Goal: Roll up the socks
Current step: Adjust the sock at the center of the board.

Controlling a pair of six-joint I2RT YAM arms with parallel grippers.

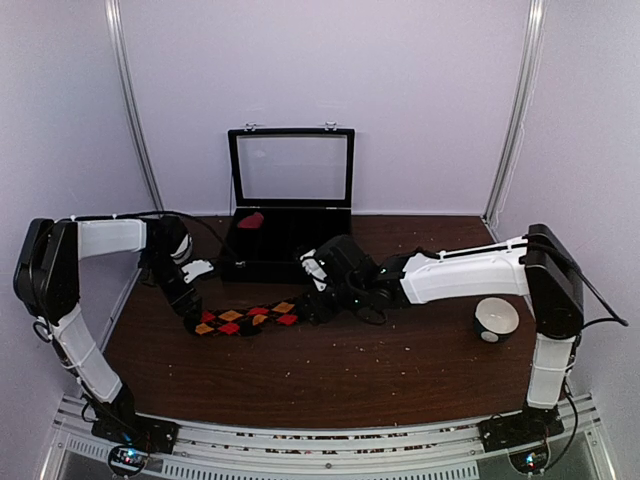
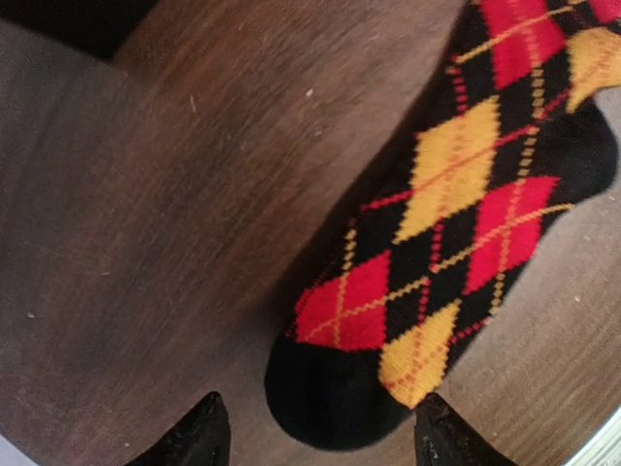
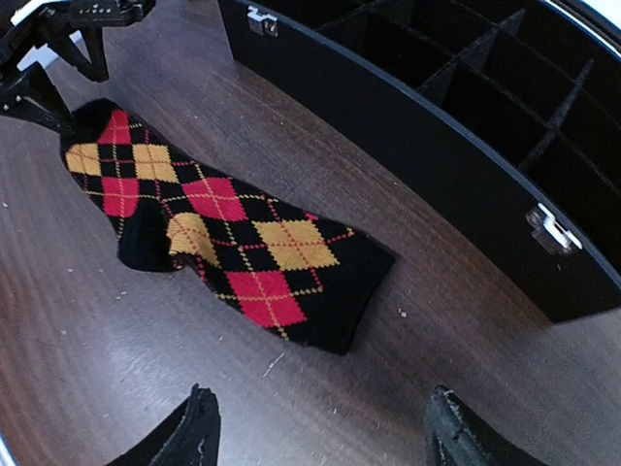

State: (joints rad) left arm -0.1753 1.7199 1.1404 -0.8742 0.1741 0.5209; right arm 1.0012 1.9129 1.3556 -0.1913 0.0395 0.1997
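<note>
Our left claw (image 2: 322, 442) is open, with one finger on each side of the black toe of the diamond sock (image 2: 456, 223). Our right claw (image 3: 325, 437) is open wide too, and we see only bare table (image 3: 116, 330) between its fingers. The sock's other end lies just ahead of it. The sock lies flat between both claws. Close behind it stands the black box (image 1: 285, 262) with its lid (image 1: 291, 168) up. A red thing (image 1: 250, 220) sits inside. A white bowl (image 1: 495, 320) stands well apart, by the right arm.
</note>
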